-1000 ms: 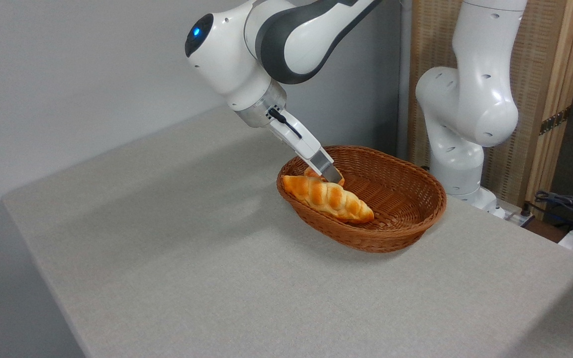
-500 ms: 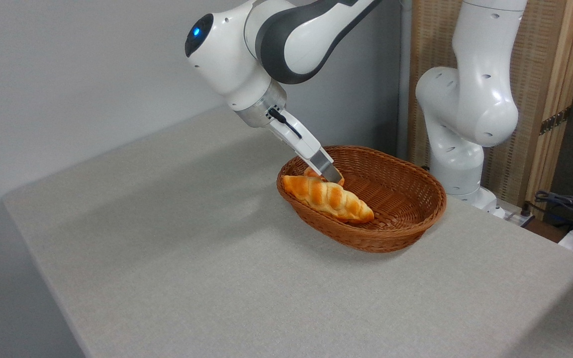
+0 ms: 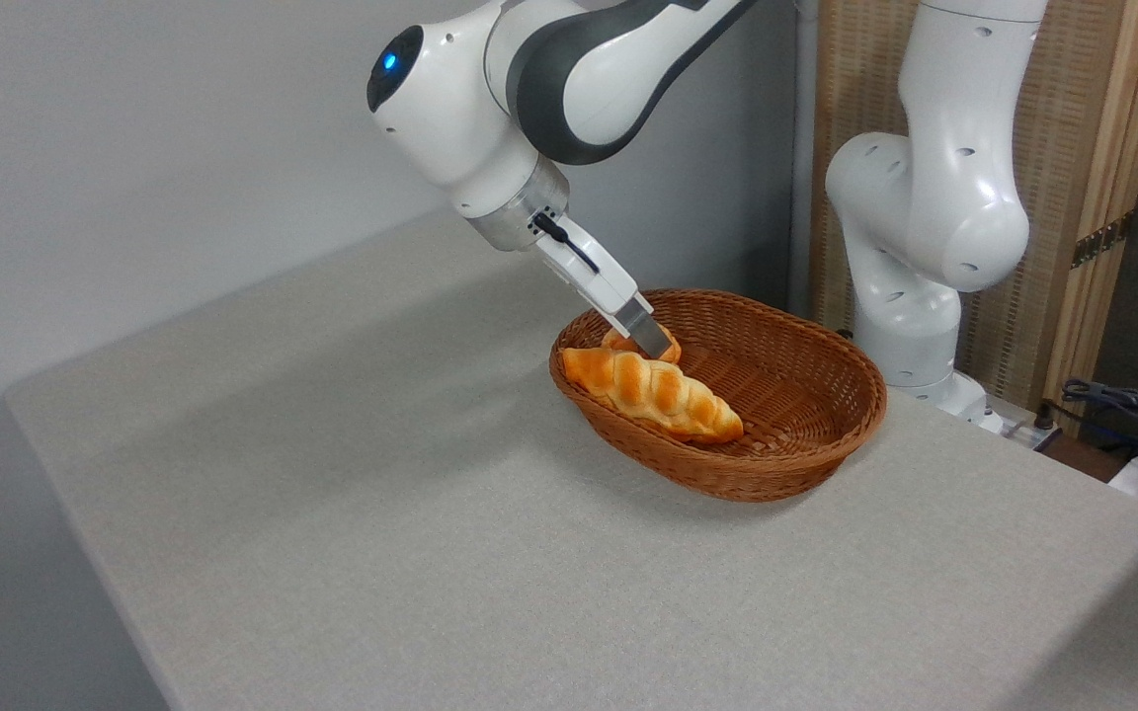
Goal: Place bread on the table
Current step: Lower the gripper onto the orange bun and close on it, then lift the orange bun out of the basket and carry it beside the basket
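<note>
Gripper (image 3: pixel 650 344) reaches down at a slant into the left end of the basket (image 3: pixel 806 434), its one visible grey finger (image 3: pixel 644 329) lying across the bun (image 3: pixel 620 342). We see that finger touching the bun, but the other finger is hidden behind it, so we cannot tell whether the grip is closed on the bread or just resting against it.

We see only small orange bits of the bun, poking out on either side of the finger, at the basket's back left, near the rim. It is inside the basket, not on the table (image 3: pixel 352 513).

We note a long twisted loaf (image 3: pixel 653 393) lying just in front of the bun, toward the camera, running diagonally from the left rim to the basket's middle. It covers the bun's lower part, and we cannot tell if the two touch. Loaf and basket wall stand between the bun and the open table on the near side.

We see the basket sitting on the table's right half. Behind it stands the arm's white base column (image 3: pixel 915 247), with a wood-and-cane screen (image 3: pixel 1093 148) at the back and some cables (image 3: pixel 1122 405) at far right.
</note>
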